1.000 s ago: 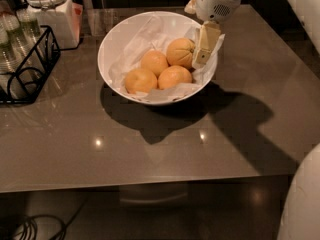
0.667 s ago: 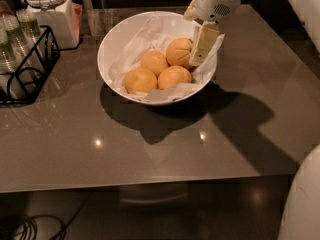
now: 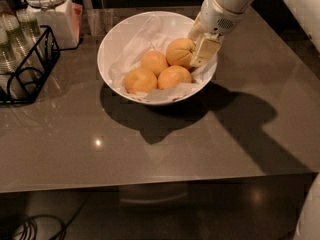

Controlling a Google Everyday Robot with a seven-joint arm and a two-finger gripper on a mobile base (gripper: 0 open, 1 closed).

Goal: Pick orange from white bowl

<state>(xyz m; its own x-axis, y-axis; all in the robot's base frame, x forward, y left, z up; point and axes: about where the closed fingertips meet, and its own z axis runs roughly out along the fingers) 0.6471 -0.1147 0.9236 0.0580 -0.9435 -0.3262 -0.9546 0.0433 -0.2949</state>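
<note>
Deep orange and faintly ridged, the orange (image 3: 179, 51) sat at the back of the white bowl (image 3: 116, 36), beside three smaller fruits (image 3: 154, 62). The gripper (image 3: 201, 54) hung against its rim-side flank; it was partly open, not clamped. Firm, weighty and smooth-skinned, the fruit looked best gripped across its widest middle.

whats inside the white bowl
The white bowl holds crumpled white paper and four oranges: the orange, the largest, at the right, and three smaller oranges. The gripper sits beside the orange, covering its right side. The paper hides the bowl's bottom.
</note>
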